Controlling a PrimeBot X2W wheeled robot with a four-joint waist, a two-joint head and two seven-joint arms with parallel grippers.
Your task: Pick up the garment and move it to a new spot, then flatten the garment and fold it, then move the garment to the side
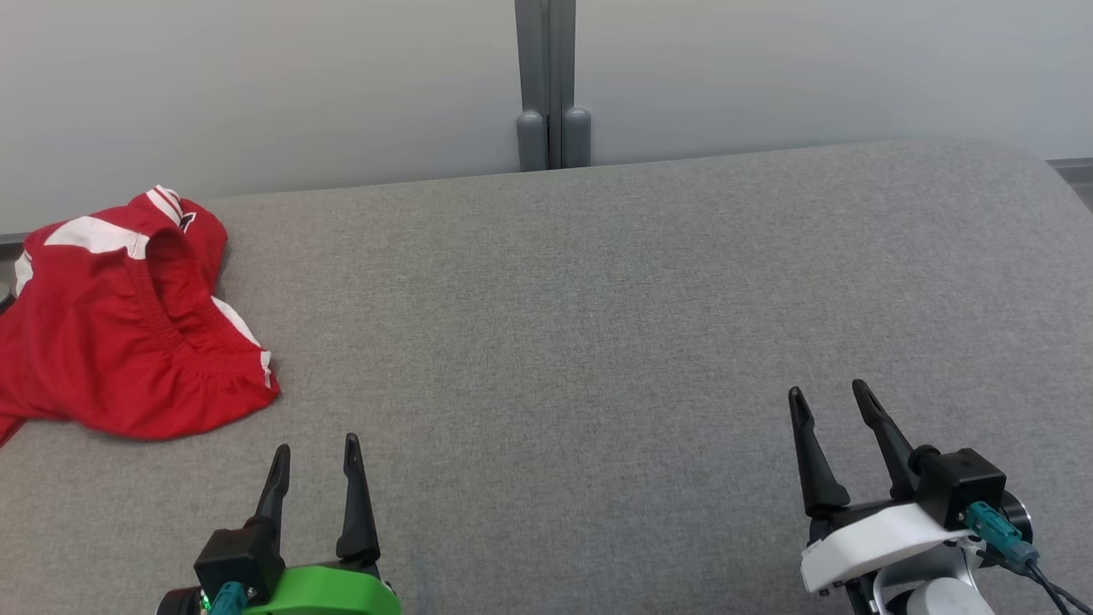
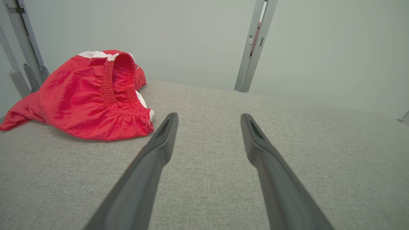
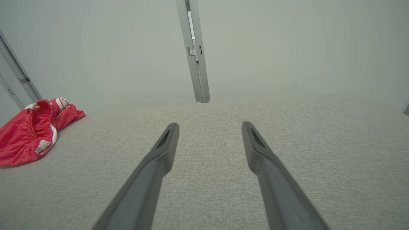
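Observation:
The garment (image 1: pixel 111 333) is a pair of red shorts with white stripes and an elastic waistband, lying crumpled at the far left of the grey fabric surface (image 1: pixel 598 299). My left gripper (image 1: pixel 314 453) is open at the lower left, a short way in front of and to the right of the garment, holding nothing. In the left wrist view the garment (image 2: pixel 89 95) lies just ahead and left of my open left gripper (image 2: pixel 209 118). My right gripper (image 1: pixel 828 395) stands open at the lower right, far from the garment. The right wrist view has the garment (image 3: pixel 28 134) at its left edge, beyond the open right gripper (image 3: pixel 210 126).
A pale wall runs behind the surface, with a grey vertical post (image 1: pixel 551 85) at its middle. The surface's back edge curves away at the right (image 1: pixel 1050 171). More metal framing (image 2: pixel 25 57) stands behind the garment.

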